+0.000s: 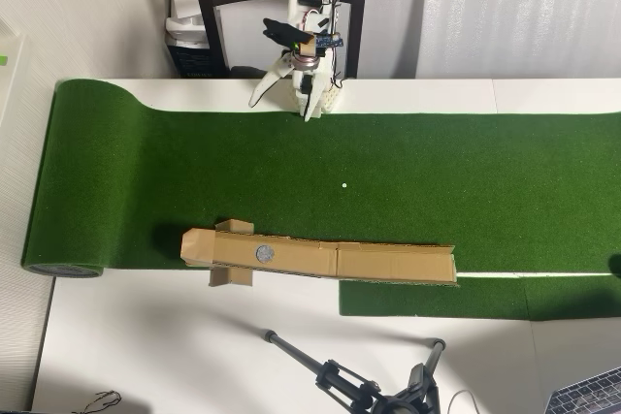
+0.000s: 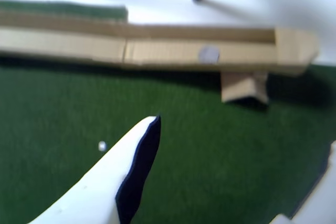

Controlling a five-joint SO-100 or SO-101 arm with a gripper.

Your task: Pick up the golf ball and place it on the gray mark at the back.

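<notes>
No golf ball shows in either view. A tiny white dot (image 1: pixel 343 184) lies on the green turf (image 1: pixel 466 172); in the wrist view the dot (image 2: pixel 102 145) sits just left of my left finger (image 2: pixel 121 182). The gray mark (image 1: pixel 264 253) is a round disc on a long cardboard channel (image 1: pixel 388 261); the wrist view shows the mark (image 2: pixel 209 53) on that channel (image 2: pixel 79 45) across the turf. My white gripper (image 1: pixel 283 109) hangs at the turf's back edge by the arm's base. It is open (image 2: pixel 244 135), with nothing between its fingers.
The turf's left end is rolled up (image 1: pixel 60 181). A second turf strip (image 1: pixel 437 298) lies beside the channel. A black tripod (image 1: pixel 349 380) and a laptop corner (image 1: pixel 592 397) sit on the white table. A dark chair (image 1: pixel 277 7) stands behind the arm.
</notes>
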